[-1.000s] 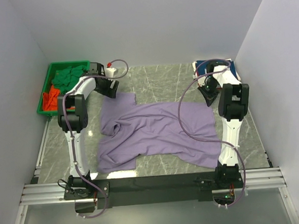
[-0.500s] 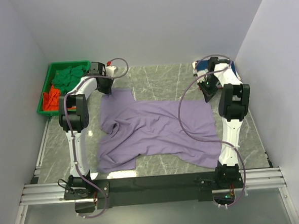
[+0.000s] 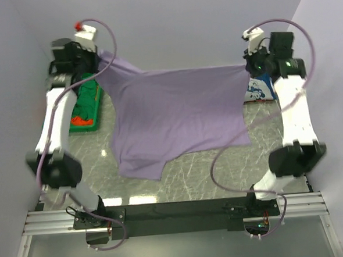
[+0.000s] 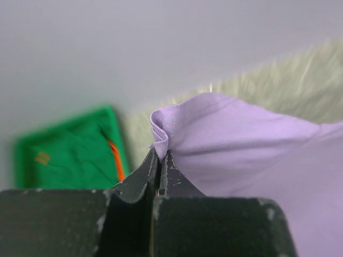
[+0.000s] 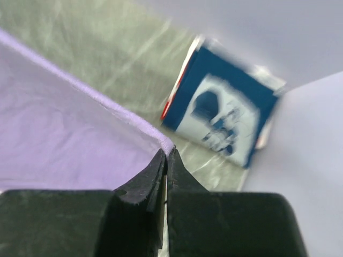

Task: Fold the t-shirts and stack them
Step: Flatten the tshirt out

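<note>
The lavender t-shirt (image 3: 176,113) hangs spread in the air between my two raised arms, its lower edge trailing near the table. My left gripper (image 3: 99,56) is shut on its upper left corner. In the left wrist view the cloth (image 4: 241,150) bunches out of the left gripper (image 4: 161,153). My right gripper (image 3: 247,67) is shut on the upper right corner; the hem (image 5: 80,134) runs into the right gripper (image 5: 166,153). A folded navy t-shirt with white print (image 5: 225,112) lies at the back right (image 3: 260,89). Green (image 3: 88,94) and orange-red (image 3: 78,120) t-shirts lie in the bin.
The green plastic bin (image 3: 96,113) stands at the back left, partly behind my left arm, and shows blurred in the left wrist view (image 4: 21,150). Grey walls close in the marbled table (image 3: 203,173) on three sides. Cables loop off both wrists.
Both arms have risen from the table and pulled apart, lifting the lavender shirt off the surface. The left gripper closed on its corner during this second.
</note>
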Controlling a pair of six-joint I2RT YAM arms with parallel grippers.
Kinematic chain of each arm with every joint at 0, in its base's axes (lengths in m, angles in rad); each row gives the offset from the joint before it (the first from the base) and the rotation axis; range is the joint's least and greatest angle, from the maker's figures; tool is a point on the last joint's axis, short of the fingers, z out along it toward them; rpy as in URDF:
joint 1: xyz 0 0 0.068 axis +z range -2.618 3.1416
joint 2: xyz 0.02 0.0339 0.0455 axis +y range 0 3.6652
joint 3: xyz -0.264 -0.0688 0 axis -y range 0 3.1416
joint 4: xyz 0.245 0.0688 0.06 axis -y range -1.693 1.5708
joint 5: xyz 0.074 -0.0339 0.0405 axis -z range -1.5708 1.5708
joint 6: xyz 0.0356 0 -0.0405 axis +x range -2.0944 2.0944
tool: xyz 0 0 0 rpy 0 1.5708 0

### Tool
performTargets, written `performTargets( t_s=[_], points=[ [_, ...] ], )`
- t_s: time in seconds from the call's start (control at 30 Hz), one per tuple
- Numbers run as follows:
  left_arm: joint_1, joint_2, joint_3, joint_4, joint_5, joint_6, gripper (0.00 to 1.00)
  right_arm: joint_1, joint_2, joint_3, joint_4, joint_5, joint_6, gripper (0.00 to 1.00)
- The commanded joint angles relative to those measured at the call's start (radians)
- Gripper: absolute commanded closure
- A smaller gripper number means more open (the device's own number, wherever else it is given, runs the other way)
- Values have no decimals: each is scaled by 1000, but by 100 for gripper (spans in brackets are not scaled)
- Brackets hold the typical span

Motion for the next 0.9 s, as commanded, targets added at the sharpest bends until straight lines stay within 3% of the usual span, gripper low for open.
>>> performTargets(
  t_s=[0.0, 0.23, 0.5, 0.63, 0.87],
  points=[
    [7, -252, -121, 161, -6, -63, 99, 0, -188, -127, 223, 5, 43, 100],
    [14, -653, -274, 312, -81, -96, 99, -1, -640, -382, 517, 71, 69, 100],
    [14, -943, -347, 415, -191, -82, 99, -1, -953, -509, 726, 185, 70, 100],
    [14, -1023, -339, 442, -266, -50, 99, -1, -1050, -513, 759, 209, 70, 100],
    [14, -959, -73, 375, -273, 18, 99, -1, -1046, -381, 744, 277, 46, 100]
  ],
)
